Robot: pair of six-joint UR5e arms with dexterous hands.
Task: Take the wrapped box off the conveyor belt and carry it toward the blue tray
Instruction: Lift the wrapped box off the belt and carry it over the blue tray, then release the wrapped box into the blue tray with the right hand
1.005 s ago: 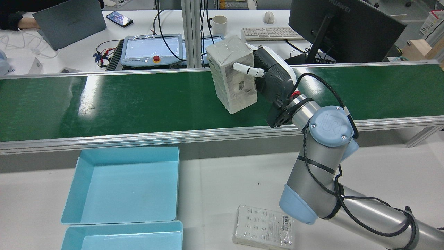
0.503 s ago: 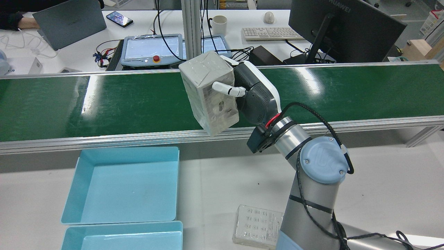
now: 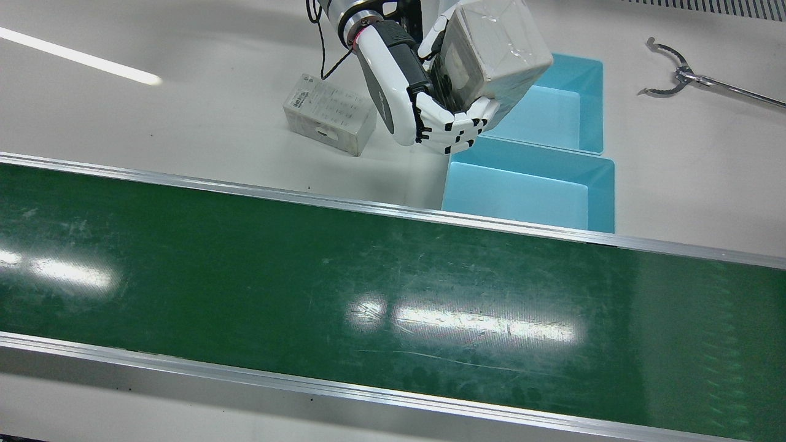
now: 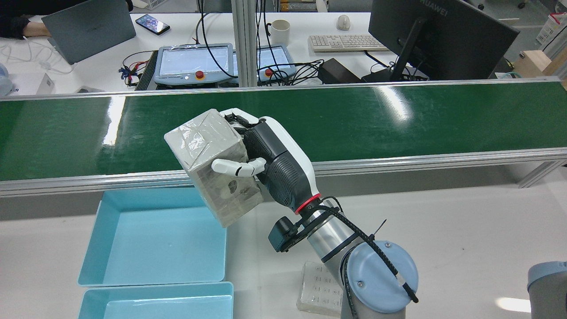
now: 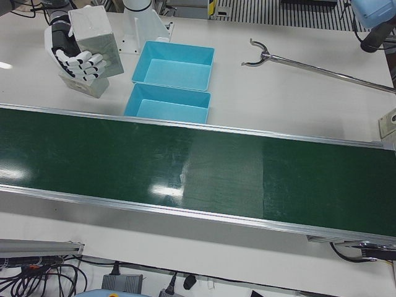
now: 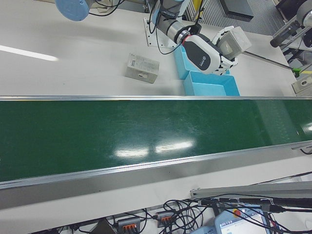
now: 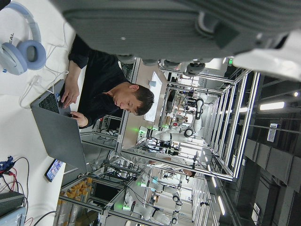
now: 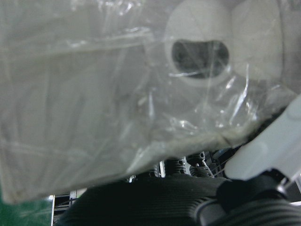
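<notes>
While the right hand grasps the wrapped box, fingers curled round it, the box hangs tilted over the blue tray's near-belt corner. Carry step; next, lowering inside the rim. Left hand's fingers: spread open.
</notes>
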